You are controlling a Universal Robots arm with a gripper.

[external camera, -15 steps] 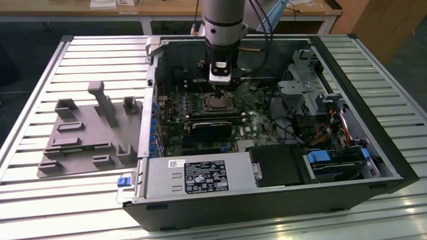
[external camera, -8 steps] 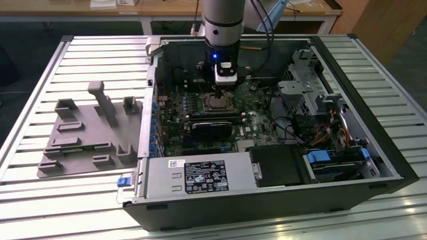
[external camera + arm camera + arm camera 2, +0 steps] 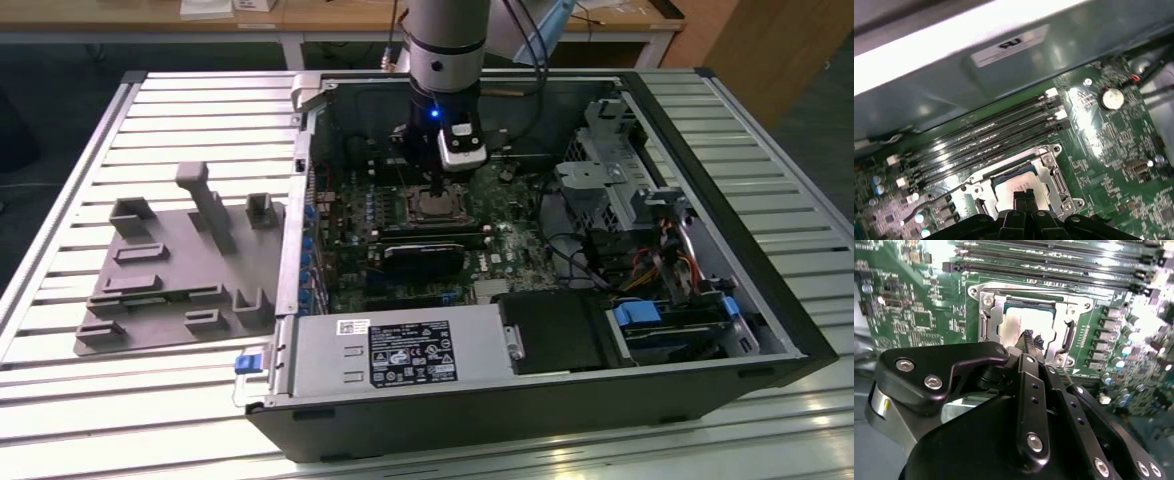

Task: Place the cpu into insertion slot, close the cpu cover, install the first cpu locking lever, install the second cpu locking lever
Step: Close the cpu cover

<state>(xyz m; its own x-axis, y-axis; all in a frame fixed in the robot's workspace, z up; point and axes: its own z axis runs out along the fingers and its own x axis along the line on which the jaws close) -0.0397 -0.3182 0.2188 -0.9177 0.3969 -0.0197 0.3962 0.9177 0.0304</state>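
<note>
The cpu [image 3: 1016, 322] lies flat in the insertion slot [image 3: 975, 300], near the middle of the exterior view. Its dull silver top shows through the window of the cpu cover [image 3: 991, 320], which is down around it. The tool [image 3: 1030, 337] points straight down at the chip with its two thin black fingertips [image 3: 1019, 196] pressed together and nothing between them. I cannot tell whether they touch the metal. In both wrist views the tool's black body hides part of the slot.

Just beside the slot run long black memory slots [image 3: 989, 135], and a coin battery [image 3: 1112, 98] sits on the green board [image 3: 1114, 150]. A white label [image 3: 1009, 45] with dark print is stuck on the case wall [image 3: 929, 95] beyond them.

In the exterior view a black block [image 3: 424, 258] lies on the board below the slot. Lower in the frame is the power supply [image 3: 320, 350], which carries a black label [image 3: 420, 358] with white print and a small white sticker [image 3: 351, 325]. Cables [image 3: 654, 265] crowd the case [image 3: 747, 300] toward the exterior view's right. A blue light [image 3: 435, 112] glows on the arm [image 3: 447, 40].

The case rests on a slatted metal counter [image 3: 134, 420]. A grey moulded holder [image 3: 174, 270] lies toward the exterior view's left.
</note>
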